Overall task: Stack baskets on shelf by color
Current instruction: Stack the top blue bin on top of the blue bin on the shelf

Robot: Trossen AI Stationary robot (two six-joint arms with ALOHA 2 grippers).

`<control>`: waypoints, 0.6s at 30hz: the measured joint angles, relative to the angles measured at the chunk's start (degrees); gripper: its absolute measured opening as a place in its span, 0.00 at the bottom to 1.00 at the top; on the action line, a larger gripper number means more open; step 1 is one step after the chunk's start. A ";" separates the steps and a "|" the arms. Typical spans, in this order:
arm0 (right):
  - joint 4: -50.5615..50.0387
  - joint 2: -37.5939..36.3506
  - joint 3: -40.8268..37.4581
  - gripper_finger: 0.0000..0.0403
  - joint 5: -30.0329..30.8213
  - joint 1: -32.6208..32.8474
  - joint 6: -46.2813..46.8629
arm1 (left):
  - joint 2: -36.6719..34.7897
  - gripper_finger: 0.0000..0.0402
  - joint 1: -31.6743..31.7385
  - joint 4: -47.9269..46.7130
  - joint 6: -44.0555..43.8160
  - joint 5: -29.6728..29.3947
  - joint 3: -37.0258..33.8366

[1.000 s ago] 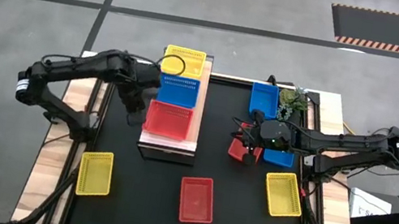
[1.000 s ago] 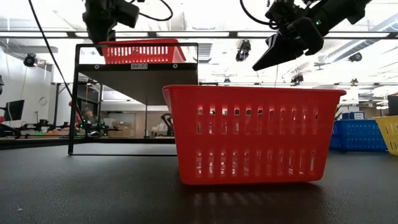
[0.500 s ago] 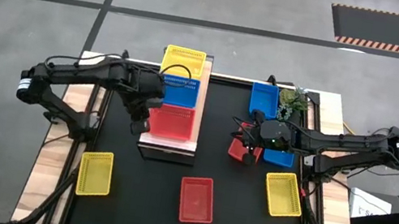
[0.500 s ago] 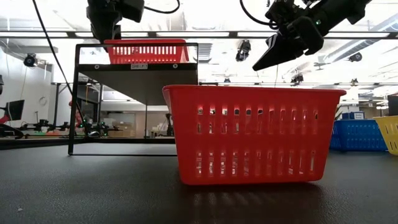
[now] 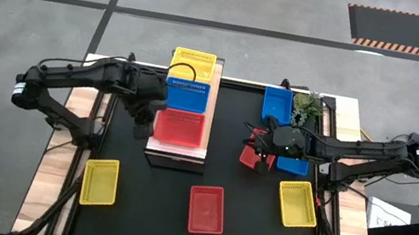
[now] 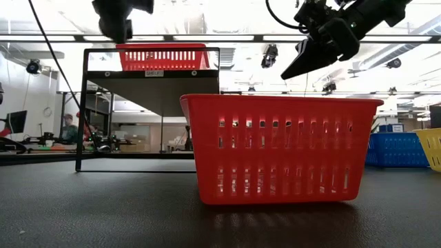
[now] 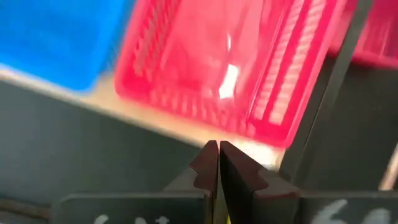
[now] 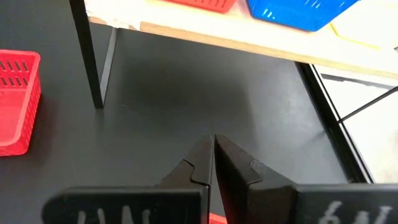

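Note:
The shelf (image 5: 177,155) stands left of the table's middle. On its plank sit a yellow basket (image 5: 193,64) at the far end, a blue basket (image 5: 187,95) in the middle and a red basket (image 5: 179,127) at the near end, each on its base. My left gripper (image 5: 142,130) is shut with nothing in it. It hangs just off the red basket's left side, above the shelf's edge (image 7: 186,134). My right gripper (image 5: 258,162) is shut with nothing in it, raised over another red basket (image 5: 251,153) on the table.
On the black tabletop lie a red basket (image 5: 206,209) near the front, yellow baskets at the front left (image 5: 99,182) and right (image 5: 298,204), and blue baskets at the far right (image 5: 278,104) and beside my right arm (image 5: 296,166). A green plant (image 5: 308,106) sits at the far right.
My left gripper, staying shut, has gone toward the table's right against the red basket on the shelf, then risen and drawn slightly back. The basket, askew and overhanging the shelf's left edge before, has slid right and now sits square on the plank.

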 joint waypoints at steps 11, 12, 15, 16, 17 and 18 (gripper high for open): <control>-0.70 -0.02 0.00 0.02 0.11 -0.04 5.10 | -8.36 0.00 -10.70 29.62 6.79 -12.56 -7.72; -0.48 -0.02 0.00 0.02 0.17 -0.07 5.82 | -8.94 0.00 -11.49 32.77 8.35 -12.62 -8.89; 1.13 -0.02 0.00 0.02 0.19 -0.46 8.04 | -10.14 0.00 -13.20 42.86 13.14 -12.72 -12.65; 1.82 -0.02 0.00 0.02 0.14 -0.67 8.95 | -10.36 0.00 -13.59 45.41 14.63 -12.78 -13.84; 2.10 -0.02 0.08 0.02 0.14 -0.90 9.77 | -10.52 0.00 -13.86 48.06 16.27 -12.87 -14.97; 2.02 -0.02 0.46 0.02 0.15 -1.24 10.98 | -10.72 0.00 -14.02 50.54 18.10 -12.91 -15.97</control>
